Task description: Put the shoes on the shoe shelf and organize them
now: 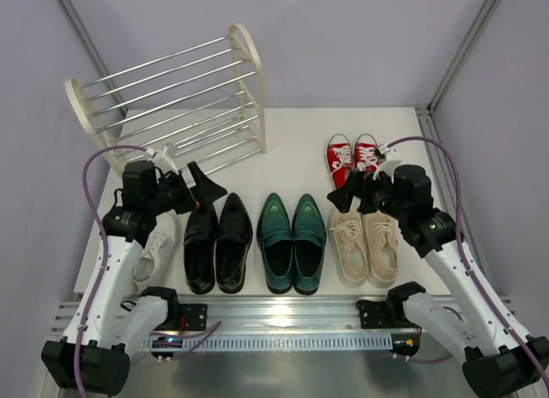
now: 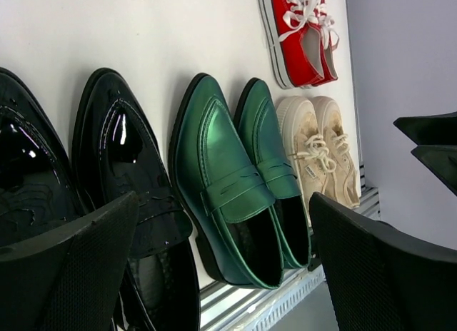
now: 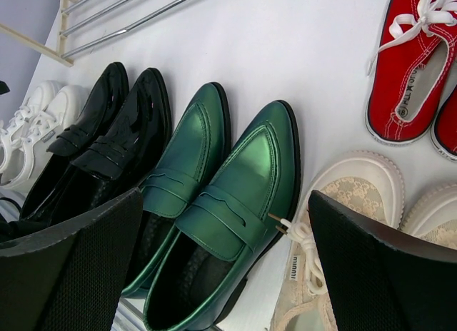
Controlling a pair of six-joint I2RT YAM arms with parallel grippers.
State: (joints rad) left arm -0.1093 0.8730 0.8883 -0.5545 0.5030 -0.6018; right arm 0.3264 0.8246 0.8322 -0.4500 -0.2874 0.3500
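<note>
The shoe shelf stands empty at the back left. On the table lie, left to right, white sneakers, black dress shoes, green loafers and beige sneakers, with red sneakers behind the beige pair. My left gripper hovers open above the black shoes' toes, holding nothing. My right gripper hovers open over the beige sneakers' toes, empty. The left wrist view shows the loafers between its fingers; the right wrist view shows the loafers likewise.
A metal rail runs along the table's near edge between the arm bases. Grey walls close in the back and both sides. The shelf's silver rods show at the top left of the right wrist view.
</note>
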